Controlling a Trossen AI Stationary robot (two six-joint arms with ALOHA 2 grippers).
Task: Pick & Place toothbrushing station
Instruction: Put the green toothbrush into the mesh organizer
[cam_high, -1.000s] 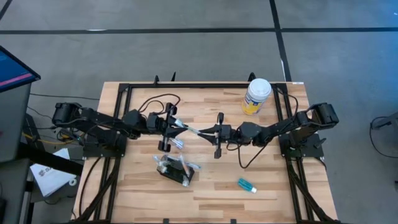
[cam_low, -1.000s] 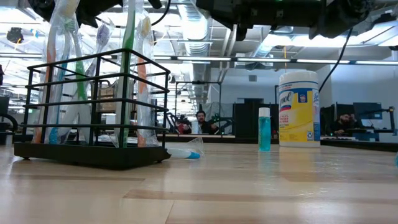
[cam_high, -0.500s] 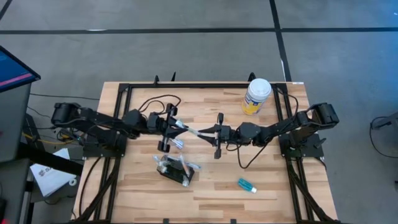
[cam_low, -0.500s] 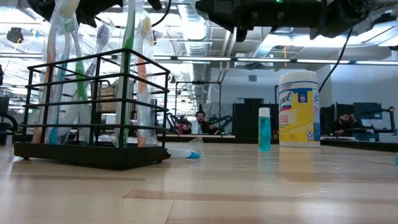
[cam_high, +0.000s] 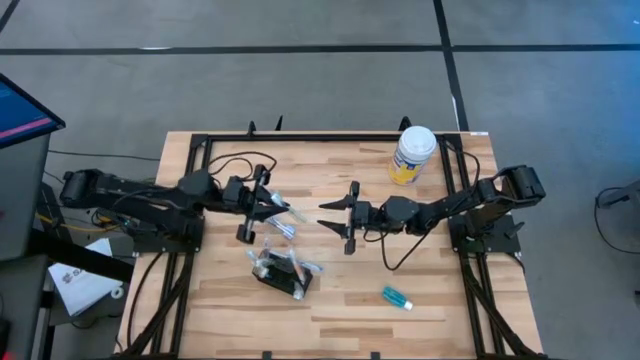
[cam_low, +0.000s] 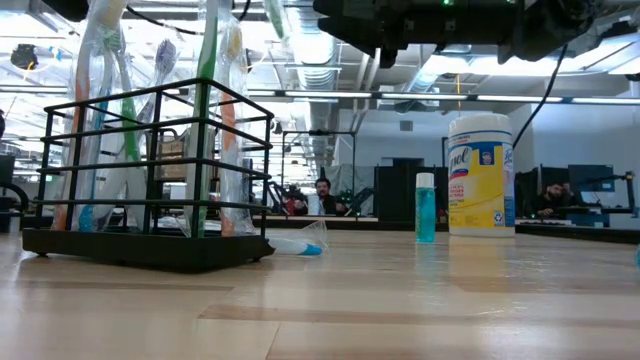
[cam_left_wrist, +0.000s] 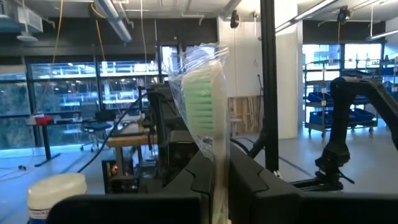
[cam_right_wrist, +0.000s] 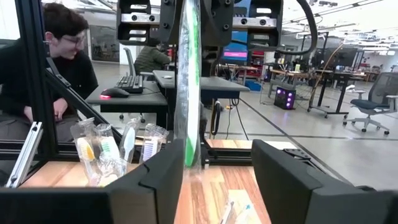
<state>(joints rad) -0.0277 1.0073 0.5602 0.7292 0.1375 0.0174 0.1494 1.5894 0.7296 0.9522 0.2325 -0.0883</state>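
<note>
Gripping a wrapped toothbrush (cam_left_wrist: 208, 106), green-bristled, tight in the left claw (cam_high: 268, 204), over the middle of the counter (cam_high: 440, 290). Facing it with the right claw (cam_high: 328, 214), fingers spread partway apart, near the brush's tip but not touching. Sitting upright on the counter just frontward of the left claw, the toothbrushing station (cam_high: 281, 272), carrying several wrapped brushes. Standing at the far right corner, a white-lidded canister (cam_high: 412, 153); lying toward the front right, a teal bottle (cam_high: 396, 297).
</note>
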